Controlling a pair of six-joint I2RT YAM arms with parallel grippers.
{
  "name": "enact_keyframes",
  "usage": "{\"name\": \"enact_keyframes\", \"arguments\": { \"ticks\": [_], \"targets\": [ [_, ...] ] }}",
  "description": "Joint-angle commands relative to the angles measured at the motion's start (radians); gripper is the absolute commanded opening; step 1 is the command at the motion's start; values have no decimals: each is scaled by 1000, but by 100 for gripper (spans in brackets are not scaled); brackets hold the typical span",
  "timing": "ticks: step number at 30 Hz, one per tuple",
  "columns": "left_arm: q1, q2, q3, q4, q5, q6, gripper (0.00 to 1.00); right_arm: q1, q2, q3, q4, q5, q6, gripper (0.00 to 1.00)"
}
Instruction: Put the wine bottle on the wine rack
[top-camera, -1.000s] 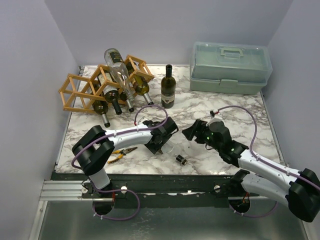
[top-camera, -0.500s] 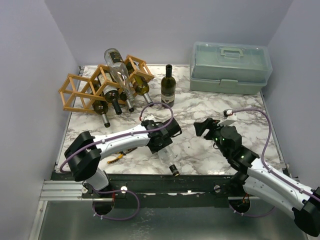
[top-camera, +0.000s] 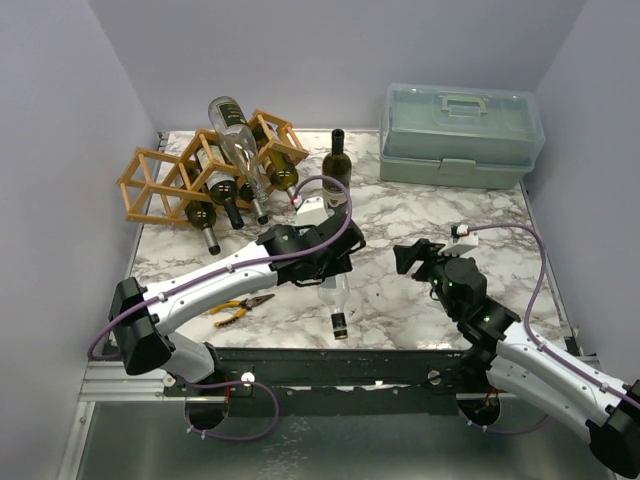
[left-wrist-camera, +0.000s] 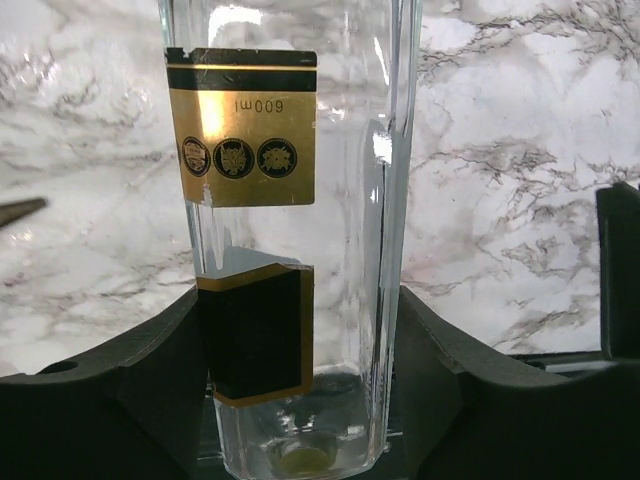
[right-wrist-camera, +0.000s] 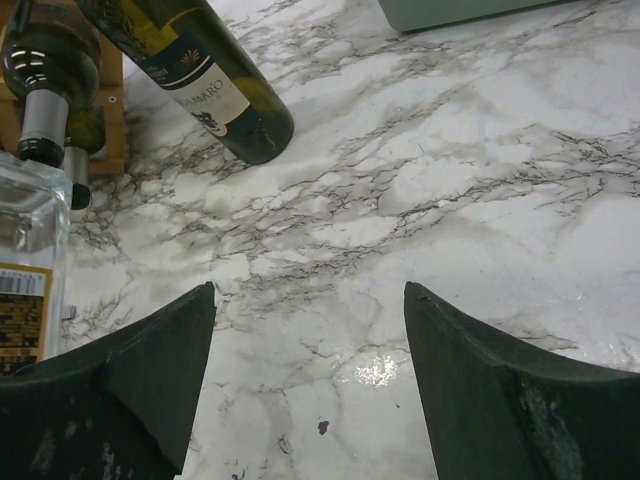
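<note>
Our left gripper (top-camera: 328, 270) clamps the clear wine bottle (left-wrist-camera: 290, 150) in front of the wine rack (top-camera: 160, 185); our right gripper (right-wrist-camera: 310, 300) gapes wide, empty.

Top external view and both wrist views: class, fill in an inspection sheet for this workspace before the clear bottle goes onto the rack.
Surface: marble-patterned table.
Job's things: wine rack far left, racked bottles in its right part, left cells open; clear bottle held, neck toward the near edge.
Clutter: pliers, toolbox, upright green bottle.
Grippers: left gripper shut on the clear bottle; right gripper open, empty.
Cables: purple cables loop along both arms.
Surroundings: plain walls.
</note>
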Motion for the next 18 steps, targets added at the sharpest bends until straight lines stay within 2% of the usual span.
{"name": "enact_keyframes", "arguments": {
  "ticks": [1, 9, 15, 18],
  "targets": [
    [24, -61, 158, 26, -90, 278, 0, 5, 1, -21, 38, 36, -19, 79],
    [239, -54, 375, -27, 54, 537, 0, 4, -19, -44, 45, 37, -20, 79],
    [513, -17, 565, -109, 160, 757, 0, 4, -22, -57, 56, 40, -20, 79],
    [631, 35, 685, -171, 145, 874, 0, 4, -14, -64, 66, 32, -20, 79]
  ]
}}
